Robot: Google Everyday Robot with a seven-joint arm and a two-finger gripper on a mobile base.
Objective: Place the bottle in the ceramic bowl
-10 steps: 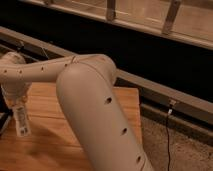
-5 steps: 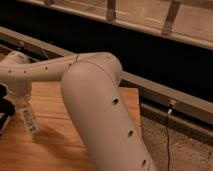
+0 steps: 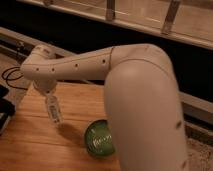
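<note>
My gripper [image 3: 49, 99] hangs from the white arm over the left part of the wooden table [image 3: 30, 145]. It is shut on the bottle [image 3: 54, 112], a slim white bottle with a pale label that points down and slightly right, held well above the table top. The ceramic bowl [image 3: 99, 139], round, glossy and dark green, sits on the table to the lower right of the bottle, about a bowl's width away. My arm's large elbow link [image 3: 145, 110] hides the bowl's right edge.
A dark object [image 3: 5, 112] sits at the table's left edge, with black cable [image 3: 11, 75] on the floor behind it. A metal rail and dark wall run along the back. My arm covers the table's right side.
The gripper with the bottle has moved to the right and farther over the table. The green bowl has come into view below my arm.
</note>
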